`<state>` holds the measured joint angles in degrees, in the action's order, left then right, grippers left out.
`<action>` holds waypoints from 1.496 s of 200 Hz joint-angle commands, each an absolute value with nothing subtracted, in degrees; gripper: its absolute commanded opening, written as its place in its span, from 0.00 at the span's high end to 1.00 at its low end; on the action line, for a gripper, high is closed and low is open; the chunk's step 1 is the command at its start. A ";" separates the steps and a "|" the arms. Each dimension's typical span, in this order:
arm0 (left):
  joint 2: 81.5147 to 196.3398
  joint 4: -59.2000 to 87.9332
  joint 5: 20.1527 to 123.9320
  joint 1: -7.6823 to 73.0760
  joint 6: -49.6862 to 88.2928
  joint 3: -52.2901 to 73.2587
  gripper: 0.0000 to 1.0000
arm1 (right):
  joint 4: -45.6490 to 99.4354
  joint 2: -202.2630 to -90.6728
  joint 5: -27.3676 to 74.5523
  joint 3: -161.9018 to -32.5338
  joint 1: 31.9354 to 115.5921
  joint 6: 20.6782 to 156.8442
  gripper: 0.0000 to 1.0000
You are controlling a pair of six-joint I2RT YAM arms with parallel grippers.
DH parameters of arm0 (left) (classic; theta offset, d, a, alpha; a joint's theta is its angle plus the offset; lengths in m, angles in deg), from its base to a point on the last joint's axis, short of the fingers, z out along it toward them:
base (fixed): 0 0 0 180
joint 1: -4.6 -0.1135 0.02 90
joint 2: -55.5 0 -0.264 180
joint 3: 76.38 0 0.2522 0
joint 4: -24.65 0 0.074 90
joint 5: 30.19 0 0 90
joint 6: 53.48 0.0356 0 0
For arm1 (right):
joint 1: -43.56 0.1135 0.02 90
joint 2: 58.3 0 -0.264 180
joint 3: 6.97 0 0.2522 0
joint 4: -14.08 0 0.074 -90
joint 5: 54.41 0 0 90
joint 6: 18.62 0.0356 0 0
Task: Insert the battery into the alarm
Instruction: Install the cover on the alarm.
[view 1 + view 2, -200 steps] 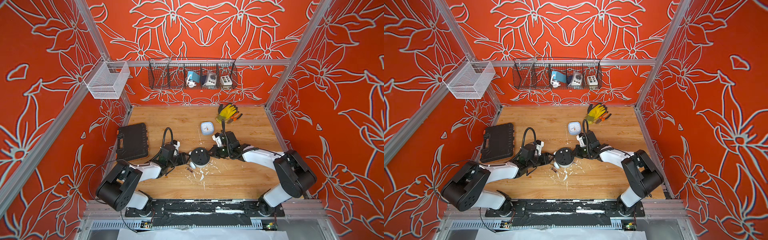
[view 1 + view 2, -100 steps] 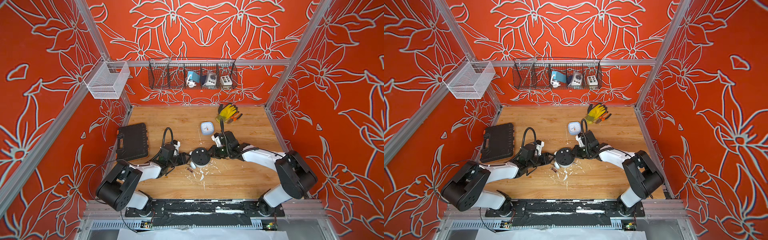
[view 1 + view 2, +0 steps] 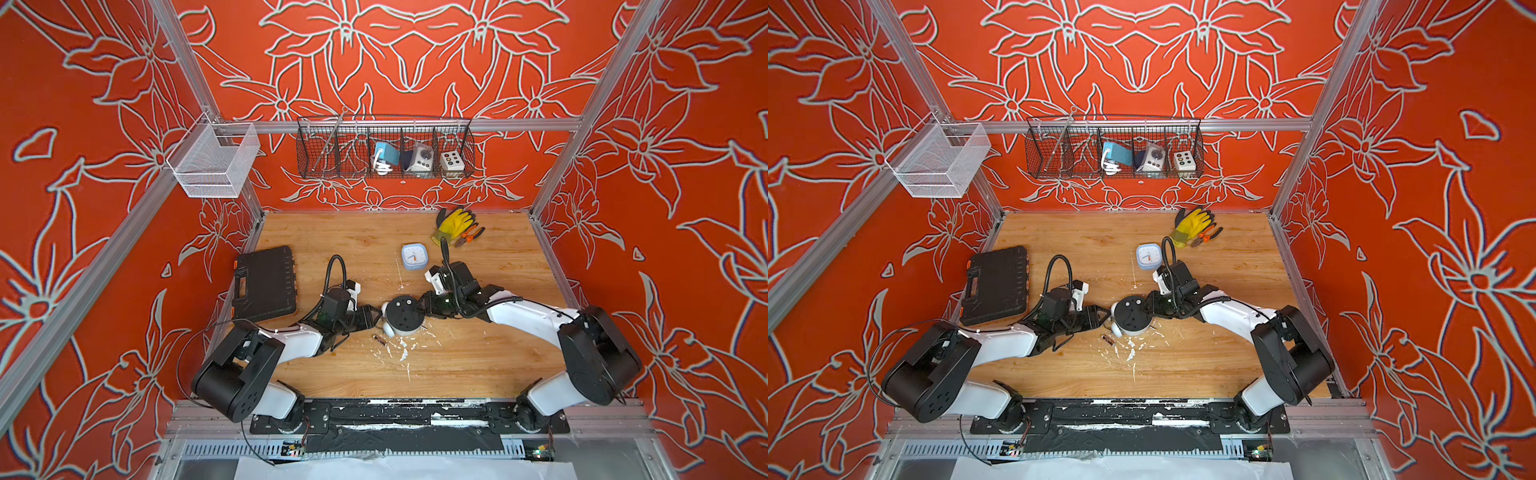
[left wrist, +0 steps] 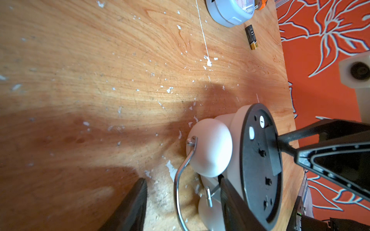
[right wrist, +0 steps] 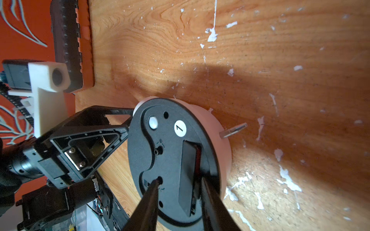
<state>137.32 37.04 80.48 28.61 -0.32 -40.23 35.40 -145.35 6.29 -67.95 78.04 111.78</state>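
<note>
The white twin-bell alarm [image 3: 402, 318] lies face down on the table, black back up, in both top views [image 3: 1131, 316]. My left gripper [image 4: 182, 181] is open at its bell side, straddling the wire handle [image 4: 178, 180]. One finger [image 4: 230, 198] rests against the alarm's body. My right gripper [image 5: 180, 180] is open over the back. The raised black battery cover [image 5: 188, 172] stands between its fingers, with red showing under it. One battery [image 3: 379, 340] lies on the table in front of the alarm. Another battery [image 4: 251, 37] lies near the blue clock.
A blue square clock [image 3: 414, 256] stands behind the alarm. A black tool case [image 3: 266, 282] lies at the left, a yellow glove [image 3: 455, 220] and pliers [image 3: 469, 237] at the back right. A black wire basket [image 3: 386, 147] and a white mesh basket [image 3: 212, 162] hang on the walls.
My right gripper's fingers have parted over the alarm's back. The left arm has stayed where it was, and the alarm has shifted slightly to the right.
</note>
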 commanded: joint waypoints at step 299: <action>138.36 39.53 83.46 28.77 0.45 -39.87 0.50 | 37.68 -153.14 4.64 -70.26 78.01 108.78 0.69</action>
<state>137.58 37.71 81.99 28.59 -0.29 -40.23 35.42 -151.03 4.39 -69.48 77.56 110.14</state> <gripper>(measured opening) 0.494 0.324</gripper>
